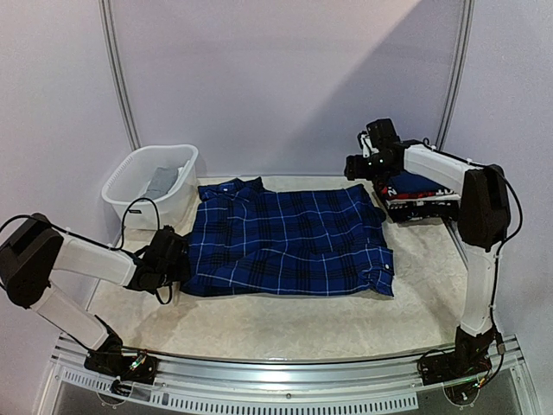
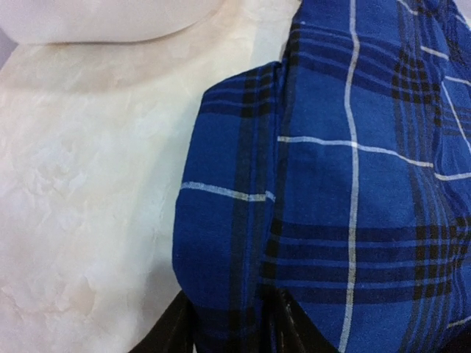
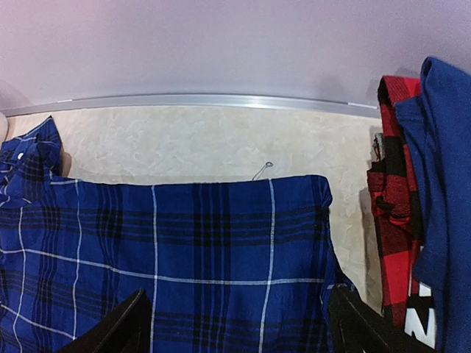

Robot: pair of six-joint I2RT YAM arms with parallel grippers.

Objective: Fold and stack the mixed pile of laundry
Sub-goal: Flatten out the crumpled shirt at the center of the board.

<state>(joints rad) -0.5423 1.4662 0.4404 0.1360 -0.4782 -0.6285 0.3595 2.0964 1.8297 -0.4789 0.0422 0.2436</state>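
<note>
On the cream table (image 1: 259,322), left end effector (image 2: 232,326) opens partway around plaid shirt (image 1: 294,233); right end effector (image 3: 239,325) gapes wide.

Dark blue plaid shirt (image 1: 289,238) with thin white lines, spread flat mid-table (image 1: 285,324), collar at its far-left corner, left edge bunched up, grey garment (image 1: 160,183) crumpled inside the white basket (image 1: 121,186), folded stack (image 1: 422,197) at far right, plain blue garment (image 3: 445,184) atop red-and-black plaid garment (image 3: 394,213)

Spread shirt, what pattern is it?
Shirt: blue-black plaid, thin white lines; clearest in left wrist view.
</note>
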